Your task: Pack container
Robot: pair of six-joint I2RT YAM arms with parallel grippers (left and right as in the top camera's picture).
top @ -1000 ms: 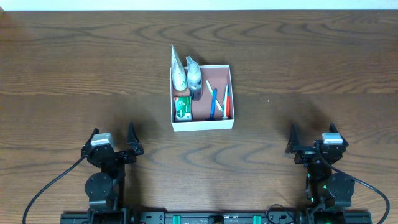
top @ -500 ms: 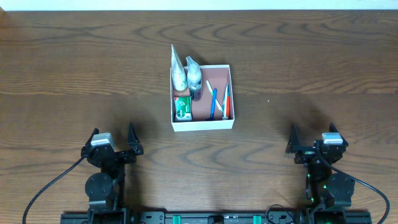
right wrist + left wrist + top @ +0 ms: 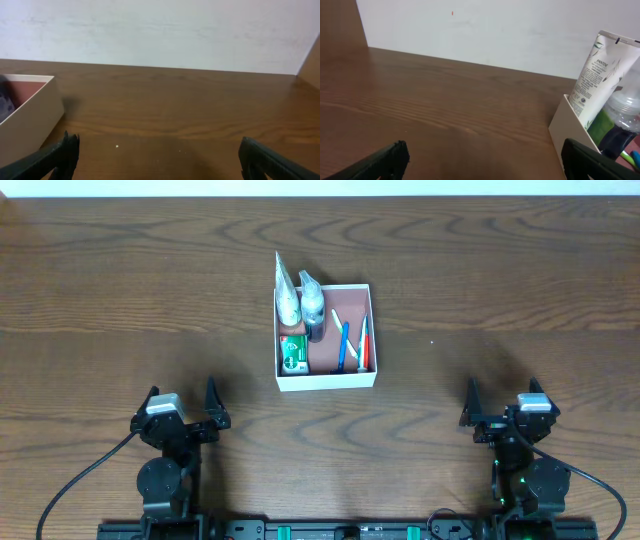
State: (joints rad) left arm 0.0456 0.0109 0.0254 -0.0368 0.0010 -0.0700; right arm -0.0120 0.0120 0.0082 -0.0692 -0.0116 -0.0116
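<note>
My left claw (image 3: 181,391) is hovering spread wide and holding nothing, at 7 o'clock above the table (image 3: 120,300). My right claw (image 3: 503,394) is hovering too at 5 o'clock, also spread and empty. The container (image 3: 327,380) is sitting well apart from both, near the middle, at about 2 o'clock from my left claw and 10 o'clock from my right. Inside it, a tall tube (image 3: 285,285) and a bottle (image 3: 313,302) are standing at the 10 o'clock corner, rising above the wall. A green box (image 3: 292,352) and the toothbrushes (image 3: 345,345) are lying lower. I am seeing nothing loose outside, so I am judging the packing almost finished. The danger is coming from any new reach. A finger brushing the tube could be tipping it over the wall, and a push on the light container could be sliding it and toppling the bottle.
</note>
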